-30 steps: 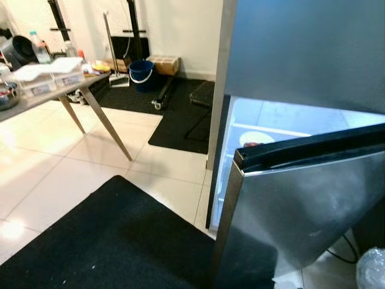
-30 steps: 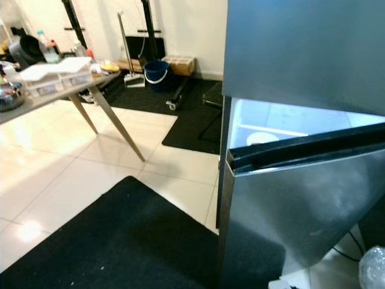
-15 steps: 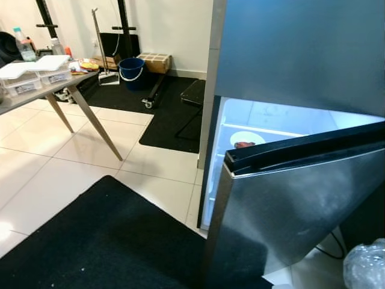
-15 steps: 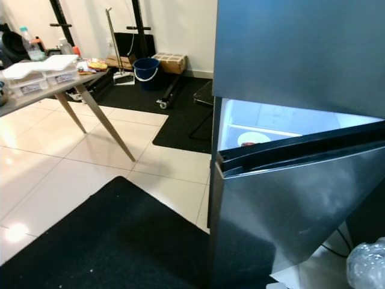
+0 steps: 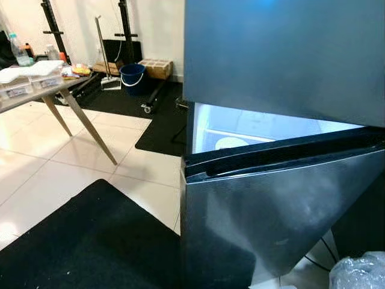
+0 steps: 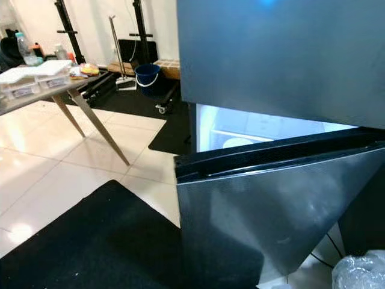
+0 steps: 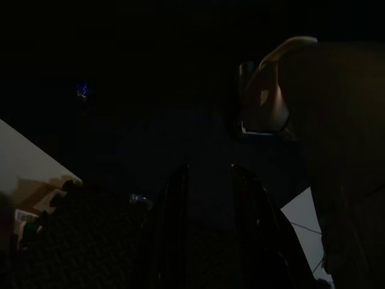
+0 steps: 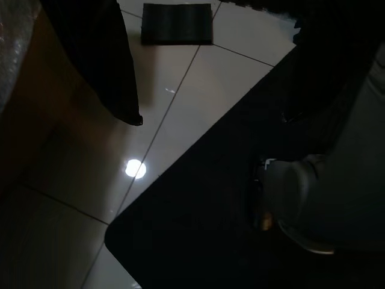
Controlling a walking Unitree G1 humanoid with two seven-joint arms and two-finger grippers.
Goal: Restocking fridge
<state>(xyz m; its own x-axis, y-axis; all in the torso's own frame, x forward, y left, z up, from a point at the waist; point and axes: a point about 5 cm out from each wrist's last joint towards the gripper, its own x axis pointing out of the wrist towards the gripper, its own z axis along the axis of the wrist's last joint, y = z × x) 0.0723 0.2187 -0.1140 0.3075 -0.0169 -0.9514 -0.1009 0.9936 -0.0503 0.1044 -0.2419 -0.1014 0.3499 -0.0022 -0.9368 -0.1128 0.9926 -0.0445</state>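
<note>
In the head views a steel fridge [image 5: 283,60] stands close ahead, its upper door shut and its lower door [image 5: 271,211] swung partly open toward the camera, so the lit compartment [image 5: 252,129] shows over the door's black top edge. On a shelf inside lies a white plate [image 5: 231,142]; what it holds cannot be made out. To the robot's left a grey table [image 5: 36,96] on slanted legs carries clear lidded boxes [image 5: 24,81], with a bottle [image 5: 19,51] behind them. Farther back a blue bucket [image 5: 131,77] and a cardboard box [image 5: 155,68] sit on a black mat [image 5: 159,120] by the wall; a second black mat [image 5: 90,241] lies on the pale tiles just before the fridge, and a crinkled plastic bag [image 5: 358,274] shows at the lower right. The left wrist view is very dark: the left gripper [image 7: 207,223] hangs low, its two black fingers [image 7: 174,229] parallel with a narrow gap, holding nothing. The right wrist view looks down on tile [image 8: 168,102] and black mat; both dark fingers [image 8: 99,60] of the right gripper show, spread wide apart.
</note>
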